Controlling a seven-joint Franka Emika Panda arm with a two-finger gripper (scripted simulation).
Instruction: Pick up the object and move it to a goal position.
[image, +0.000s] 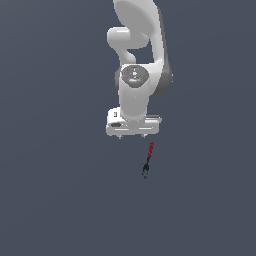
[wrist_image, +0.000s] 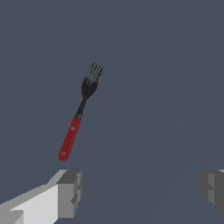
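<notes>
Hovering above the surface (image: 50, 200), my tool (wrist_image: 140, 192) stands released, its two fingers (wrist_image: 70, 192) spread wide with nothing between them. In the wrist view the fork (wrist_image: 78, 116) lies just beyond the finger on one side, clear of the gap and not centred in it. The red handle (wrist_image: 69, 140) ends close to that fingertip; the black tines (wrist_image: 92, 78) point away from the tool.

In the exterior view the fork (image: 148, 160) lies flat on the surface just below the hand, toward the exterior view's right of the hand's middle, apart from the tool and untouched.

Its long axis runs nearly straight away from the tool, tilted a little, so it lies roughly across the line joining the fingers. I judge that orientation suits a pinch on the handle. What the coming move turns on is the sideways offset: I would shift toward the fork until the handle sits between the fingers, then descend. No goal marker shows in either view.
</notes>
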